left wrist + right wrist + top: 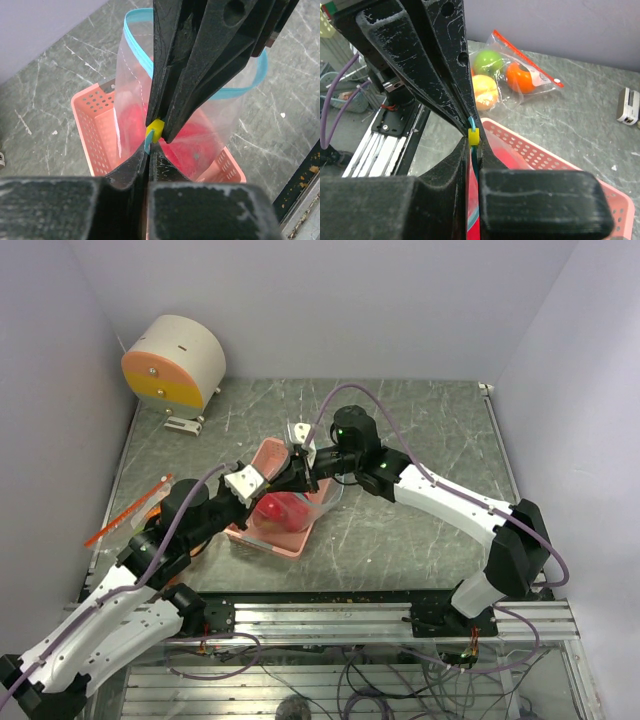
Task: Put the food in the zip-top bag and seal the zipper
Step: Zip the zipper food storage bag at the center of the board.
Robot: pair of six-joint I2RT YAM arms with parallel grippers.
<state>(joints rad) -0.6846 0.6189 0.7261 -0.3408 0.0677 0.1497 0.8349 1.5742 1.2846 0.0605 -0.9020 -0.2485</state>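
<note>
Grey marbled tabletop (pixel 420 530) carries a pink slatted plastic basket (pixel 95 125). Standing in it, a crinkly clear zip-top bag (pixel 131 85) holds glossy red apples (pixel 192 145), their number blurred by plastic. Left gripper (pixel 149 159) and right gripper (pixel 473 147) each pinch its teal-blue zipper strip (pixel 137 37) at a small yellow slider (pixel 155 129). A second clear bag (pixel 535 67), holding a green apple (pixel 487 61), an orange (pixel 520 77) and a yellow-orange fruit (pixel 485 92), lies well apart.

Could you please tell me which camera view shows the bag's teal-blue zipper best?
The left wrist view: the zipper curves as an open teal loop around the mouth of the zip-top bag, above the pink basket. The right wrist view shows only a short piece by the yellow slider. In the top view it shows only faintly.
</note>
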